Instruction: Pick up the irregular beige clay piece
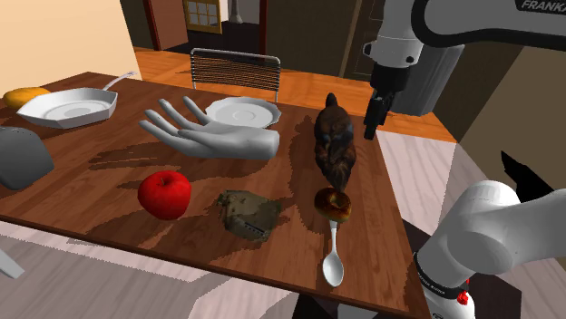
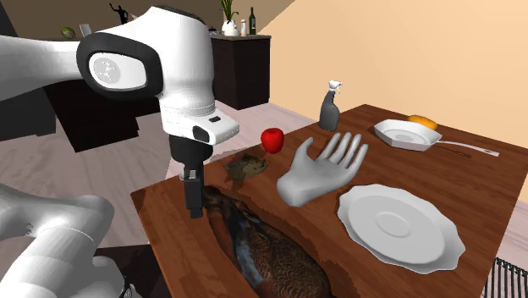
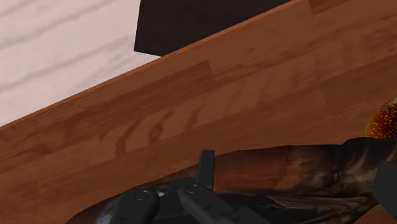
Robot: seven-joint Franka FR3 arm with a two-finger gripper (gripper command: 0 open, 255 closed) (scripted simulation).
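Note:
The irregular beige-olive clay piece (image 1: pixel 247 214) (image 2: pixel 248 167) lies on the wooden table (image 1: pixel 109 181), between a red apple (image 1: pixel 165 194) (image 2: pixel 272 140) and a glazed donut (image 1: pixel 334 204). My black gripper (image 1: pixel 371 122) (image 2: pixel 194 199) (image 3: pixel 296 181) hangs above the table's edge at the shoulder view's right, just past a brown bird figure (image 1: pixel 335 145) (image 2: pixel 271 254) (image 3: pixel 286 170). It is well away from the clay piece. Its fingers (image 3: pixel 207 168) stand apart with nothing between them, so it is open.
A grey hand sculpture (image 1: pixel 213 134) (image 2: pixel 321 173), a white plate (image 1: pixel 241 112) (image 2: pixel 398 224), a white pan (image 1: pixel 68 106) (image 2: pixel 410 135), a spoon (image 1: pixel 333 263) and a spray bottle (image 2: pixel 330 106) share the table. A chair (image 1: pixel 236 68) stands behind it.

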